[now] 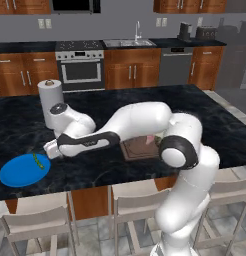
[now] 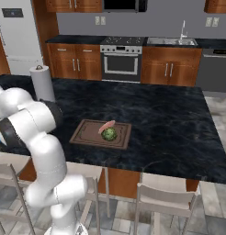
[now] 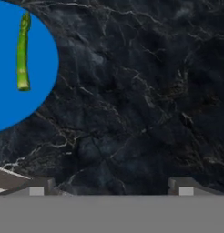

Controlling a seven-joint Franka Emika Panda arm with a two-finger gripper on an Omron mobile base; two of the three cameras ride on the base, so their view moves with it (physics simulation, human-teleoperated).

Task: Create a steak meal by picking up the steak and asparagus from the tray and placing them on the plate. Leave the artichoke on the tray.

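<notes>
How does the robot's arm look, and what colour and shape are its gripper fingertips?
The arm is glossy white, built of rounded, tube-like segments, with dark grey to black bands and caps at the joints. The gripper has two small, blocky, dark grey fingertips, each bearing a pale square patch. No cables are visible.

Glossy black marble counter (image 2: 170, 114), matt wooden tray (image 2: 87, 133).

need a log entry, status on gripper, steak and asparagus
Gripper open, empty, over bare counter beside plate. Asparagus on plate. Steak and artichoke on tray. Nothing blocking tray.
</notes>
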